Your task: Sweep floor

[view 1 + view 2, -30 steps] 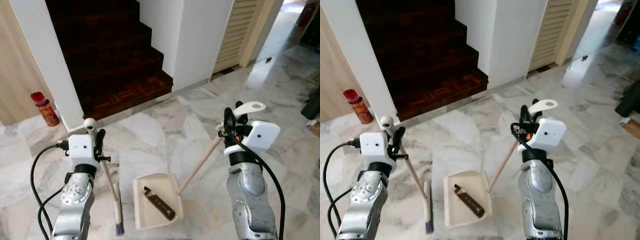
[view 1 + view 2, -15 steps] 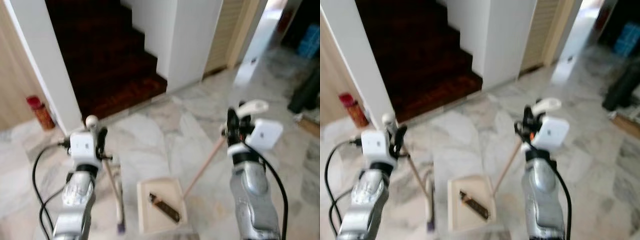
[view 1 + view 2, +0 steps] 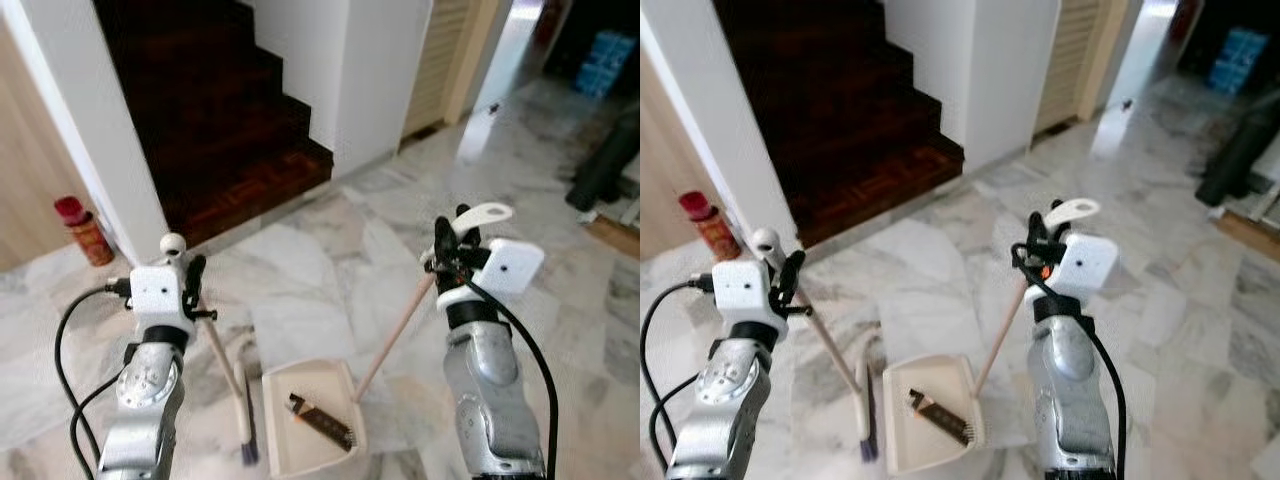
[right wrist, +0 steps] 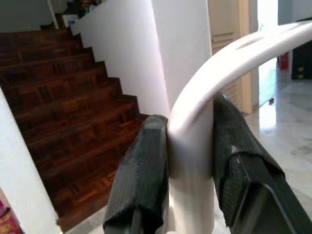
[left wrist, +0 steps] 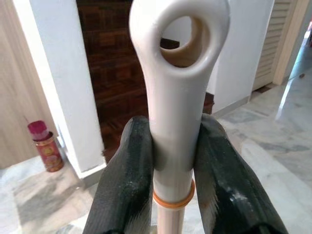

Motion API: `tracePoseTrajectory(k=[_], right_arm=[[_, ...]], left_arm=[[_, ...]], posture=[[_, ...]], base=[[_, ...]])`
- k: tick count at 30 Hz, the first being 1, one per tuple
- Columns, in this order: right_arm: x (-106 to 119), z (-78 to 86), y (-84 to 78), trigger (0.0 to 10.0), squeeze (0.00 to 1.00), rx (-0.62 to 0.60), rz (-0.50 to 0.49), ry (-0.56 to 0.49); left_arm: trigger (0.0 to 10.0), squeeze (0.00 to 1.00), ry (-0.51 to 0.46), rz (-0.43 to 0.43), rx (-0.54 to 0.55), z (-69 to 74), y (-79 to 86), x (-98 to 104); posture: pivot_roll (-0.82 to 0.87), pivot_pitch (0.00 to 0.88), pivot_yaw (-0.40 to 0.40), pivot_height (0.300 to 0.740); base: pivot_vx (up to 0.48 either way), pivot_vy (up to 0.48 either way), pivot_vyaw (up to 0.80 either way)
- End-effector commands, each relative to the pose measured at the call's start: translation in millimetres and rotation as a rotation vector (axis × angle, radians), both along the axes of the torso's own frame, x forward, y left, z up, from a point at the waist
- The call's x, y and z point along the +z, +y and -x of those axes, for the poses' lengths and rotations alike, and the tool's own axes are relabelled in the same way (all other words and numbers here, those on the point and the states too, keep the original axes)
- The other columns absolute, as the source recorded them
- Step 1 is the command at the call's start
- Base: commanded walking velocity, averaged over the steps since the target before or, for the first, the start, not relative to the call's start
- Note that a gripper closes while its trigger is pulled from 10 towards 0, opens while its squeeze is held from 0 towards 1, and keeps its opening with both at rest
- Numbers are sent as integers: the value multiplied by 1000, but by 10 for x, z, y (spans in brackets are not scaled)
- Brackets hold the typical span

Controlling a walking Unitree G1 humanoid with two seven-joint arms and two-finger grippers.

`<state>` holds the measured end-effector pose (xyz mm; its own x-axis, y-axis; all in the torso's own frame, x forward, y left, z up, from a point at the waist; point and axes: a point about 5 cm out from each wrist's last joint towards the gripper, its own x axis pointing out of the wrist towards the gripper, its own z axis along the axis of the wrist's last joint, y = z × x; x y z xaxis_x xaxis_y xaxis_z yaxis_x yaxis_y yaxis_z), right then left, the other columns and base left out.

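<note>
The camera has shifted; both arms still hold their tools. The left gripper (image 5: pixel 173 161) clamps the broom (image 3: pixel 243 425) handle. The right gripper (image 4: pixel 190 170) clamps the dustpan (image 3: pixel 285 448) handle, pan below.

Floor (image 3: pixel 330 270): polished marble, grey-veined, glossy. Stairs (image 3: pixel 220 120): dark wood, slight sheen. Broom (image 3: pixel 222 360): pale wooden stick, glossy cream plastic tip. Dustpan (image 3: pixel 308 420): smooth cream plastic, wooden shaft. Gripper fingers (image 5: pixel 124 185): matt black rubber, scuffed. Arms (image 3: pixel 485 390): brushed silver metal.
</note>
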<state>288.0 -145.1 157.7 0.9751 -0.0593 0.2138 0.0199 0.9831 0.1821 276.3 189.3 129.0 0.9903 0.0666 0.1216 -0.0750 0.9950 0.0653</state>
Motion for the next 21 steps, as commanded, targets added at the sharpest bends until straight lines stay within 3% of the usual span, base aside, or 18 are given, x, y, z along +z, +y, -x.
tracePoseTrajectory(k=[1,6,18,21], right_arm=[[74,-1,-35,10000,0,-12,-21,-35],[58,0,-40,10000,0,-20,-54,-27],[54,3,-8,10000,0,-8,-25,-27],[76,1,1,10000,0,-6,-19,-39]], left_arm=[[10000,0,-55,-7,-16,-26,-38,135],[10000,0,-51,-9,-18,-25,-30,134],[10000,0,-45,-12,-31,-13,-34,126],[10000,0,-48,-11,-37,-24,-45,132]], posture=[[26,0,-12,740],[28,0,-8,740],[28,0,1,740],[27,0,1,740]], base=[[0,255,0],[0,256,0],[0,257,0],[0,255,677]])
